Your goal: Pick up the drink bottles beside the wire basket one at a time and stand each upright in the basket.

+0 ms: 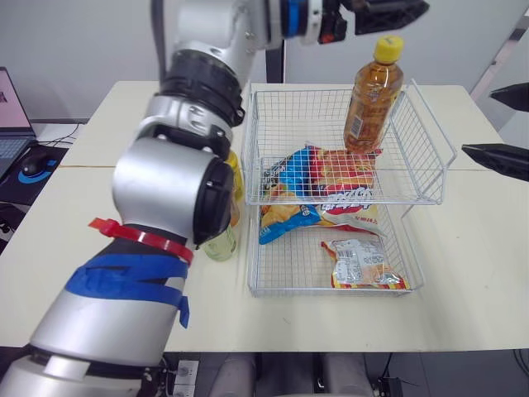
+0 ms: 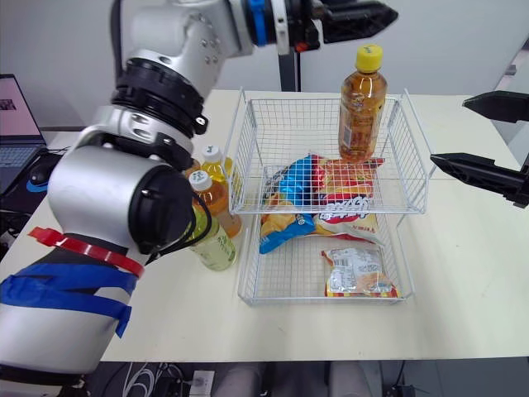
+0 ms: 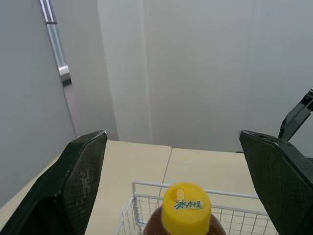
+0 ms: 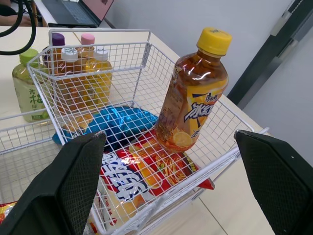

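One tea bottle (image 1: 374,93) upright in wire basket (image 1: 417,153), perhaps five bottles (image 4: 68,73) beside, left gripper (image 3: 172,136) and right gripper (image 2: 450,130) gaping empty

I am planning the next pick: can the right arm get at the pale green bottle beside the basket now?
Probably not directly. The pale green bottle stands left of the wire basket; the right arm's jaws, open, are on its right, so the basket and its yellow-capped bottle lie between.
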Available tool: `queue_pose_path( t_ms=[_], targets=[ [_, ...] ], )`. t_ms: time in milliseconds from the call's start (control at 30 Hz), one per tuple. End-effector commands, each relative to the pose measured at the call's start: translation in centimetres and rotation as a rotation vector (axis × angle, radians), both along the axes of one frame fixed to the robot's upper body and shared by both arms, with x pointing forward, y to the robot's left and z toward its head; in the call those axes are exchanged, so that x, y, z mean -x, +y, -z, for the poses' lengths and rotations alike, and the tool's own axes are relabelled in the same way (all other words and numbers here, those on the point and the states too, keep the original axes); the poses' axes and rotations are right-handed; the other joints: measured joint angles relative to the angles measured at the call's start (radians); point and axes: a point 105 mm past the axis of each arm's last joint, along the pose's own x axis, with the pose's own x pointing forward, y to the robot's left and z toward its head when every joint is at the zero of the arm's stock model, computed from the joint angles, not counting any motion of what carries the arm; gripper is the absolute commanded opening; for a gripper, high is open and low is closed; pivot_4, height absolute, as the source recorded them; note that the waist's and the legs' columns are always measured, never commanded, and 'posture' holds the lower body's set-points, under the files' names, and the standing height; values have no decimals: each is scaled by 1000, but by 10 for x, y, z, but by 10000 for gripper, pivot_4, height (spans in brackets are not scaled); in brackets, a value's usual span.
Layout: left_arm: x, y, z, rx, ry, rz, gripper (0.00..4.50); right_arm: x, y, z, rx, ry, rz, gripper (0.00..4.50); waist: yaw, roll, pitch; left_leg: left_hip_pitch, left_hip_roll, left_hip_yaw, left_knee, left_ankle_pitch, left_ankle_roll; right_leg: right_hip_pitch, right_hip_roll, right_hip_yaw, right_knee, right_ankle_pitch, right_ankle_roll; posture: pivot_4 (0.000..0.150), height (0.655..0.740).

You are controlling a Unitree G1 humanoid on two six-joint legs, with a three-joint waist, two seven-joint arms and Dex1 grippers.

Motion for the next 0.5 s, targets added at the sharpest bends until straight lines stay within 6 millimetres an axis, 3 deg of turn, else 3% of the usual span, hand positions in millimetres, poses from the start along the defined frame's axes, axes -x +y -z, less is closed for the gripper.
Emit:
queue_pose_path(
  t_ms=[33,200,300,500],
  targets=[
    [18,18,-15,-5,-74,35,44740,1,-1,-11,3,-56,6,45000,0,0,0,0,0,0,0,0,0,0,0,0,0,0,0,1500,7400],
    [35,56,-10,-15,-65,21,44740,-3,2,-12,6,-63,-10,45000,-2,1,0,1,1,-1,0,0,0,0,1,1,0,0,0,1500,7400],
    [48,89,-6,-7,-52,-6,44740,-5,4,-13,6,-66,-24,45000,-2,1,0,1,1,-3,1,0,-1,0,1,1,0,0,0,1500,7400],
    [54,148,2,54,-50,-232,44740,-5,12,-11,-1,-49,-82,45000,0,1,-1,1,1,-7,1,0,-1,1,1,1,0,0,-1,1500,7400]
  ],
)
